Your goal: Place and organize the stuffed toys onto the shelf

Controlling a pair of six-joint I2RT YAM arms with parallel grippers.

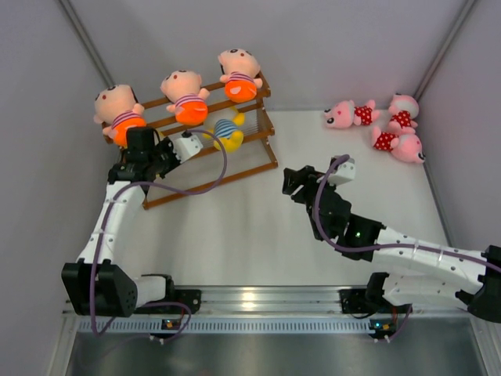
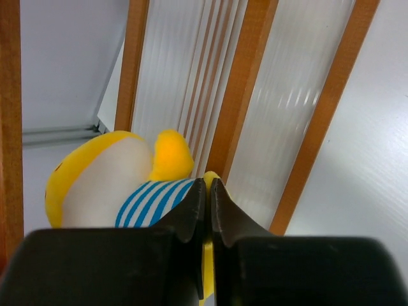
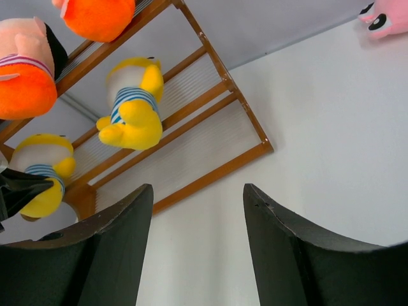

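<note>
The shelf [image 1: 250, 172] stands at the back left, with three peach stuffed toys [image 1: 185, 95] in orange shorts along its top tier. One yellow striped toy [image 1: 227, 131] sits on the middle tier. My left gripper [image 2: 209, 185] is at the shelf's left end [image 2: 245, 83], shut on a thin yellow limb of a second yellow toy [image 2: 108, 185]. The right wrist view shows that toy [image 3: 41, 169] low on the rack. My right gripper [image 3: 196, 188] hangs open and empty over the table. Three pink toys [image 1: 348, 114] lie at the back right.
Grey walls close in the table on the left, back and right. The left arm [image 1: 117, 211] reaches up the left side, its purple cable looping in front of the shelf. The right arm [image 1: 407, 254] stretches across from the near right corner.
</note>
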